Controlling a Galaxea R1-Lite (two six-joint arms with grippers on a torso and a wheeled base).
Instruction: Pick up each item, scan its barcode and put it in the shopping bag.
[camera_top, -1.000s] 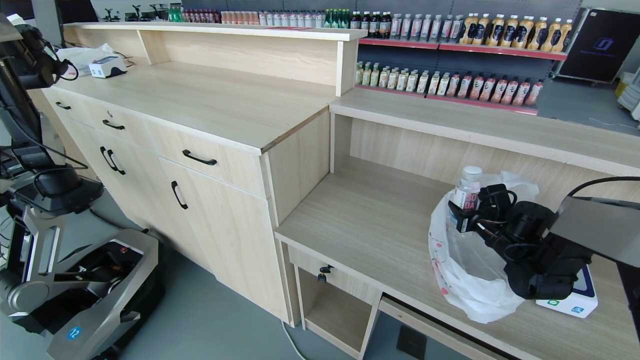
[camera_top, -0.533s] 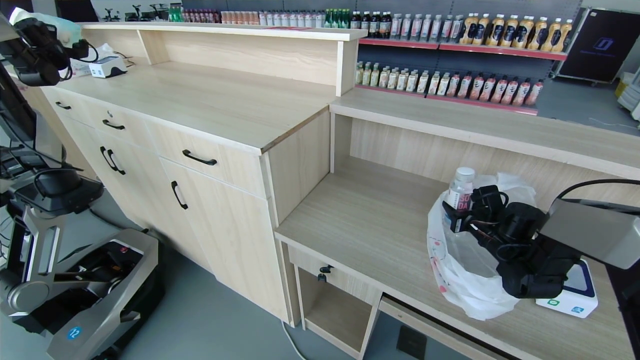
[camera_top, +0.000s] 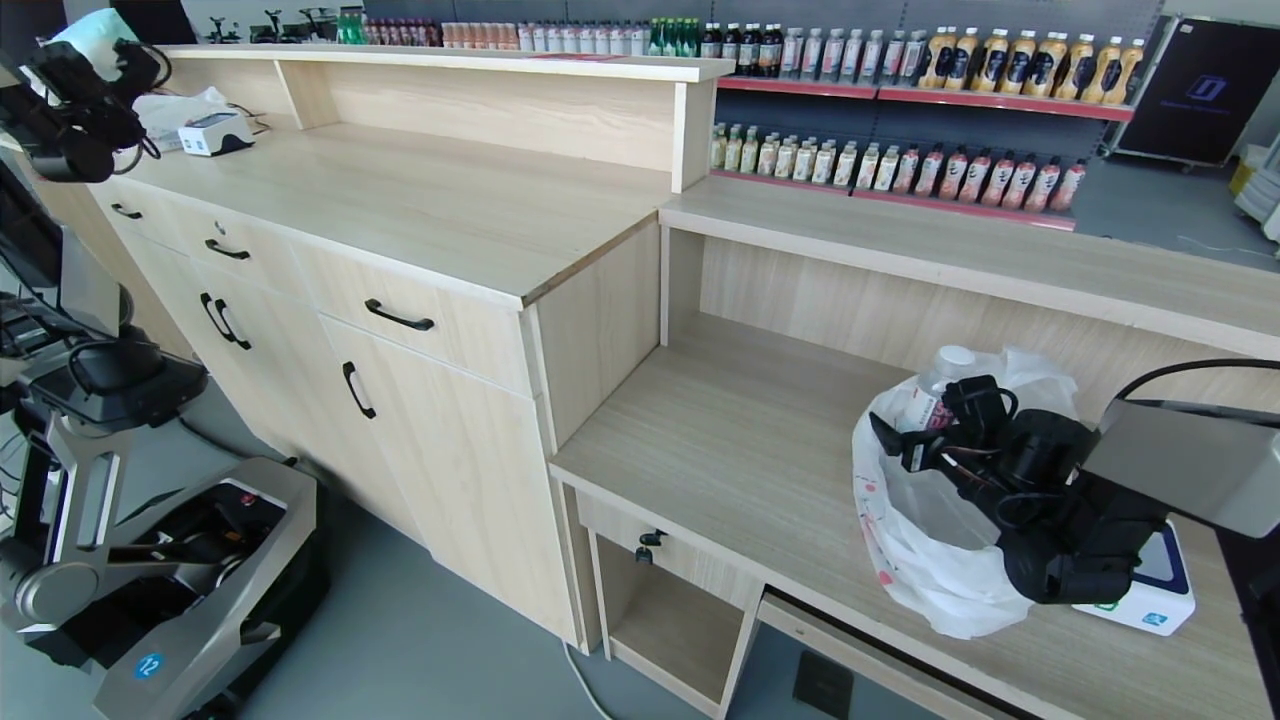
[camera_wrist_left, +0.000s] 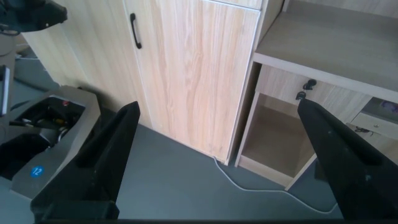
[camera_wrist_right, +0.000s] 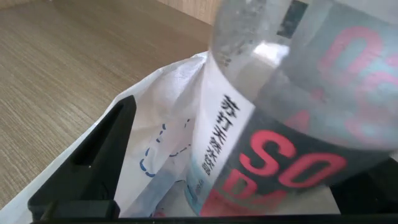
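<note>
Here, soda bottle (camera_top: 935, 385) tilted in shopping bag (camera_top: 930, 560), right fingers (camera_top: 887, 437) apart.

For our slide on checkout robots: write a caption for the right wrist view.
Clear soda bottle tilted at the opening of the white shopping bag, on a wooden counter.

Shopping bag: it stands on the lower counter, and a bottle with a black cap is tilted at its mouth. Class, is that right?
No. The bottle has a white cap, not a black one, as the head view shows. The shopping bag does stand on the lower counter, with the bottle tilted at its mouth.
</note>
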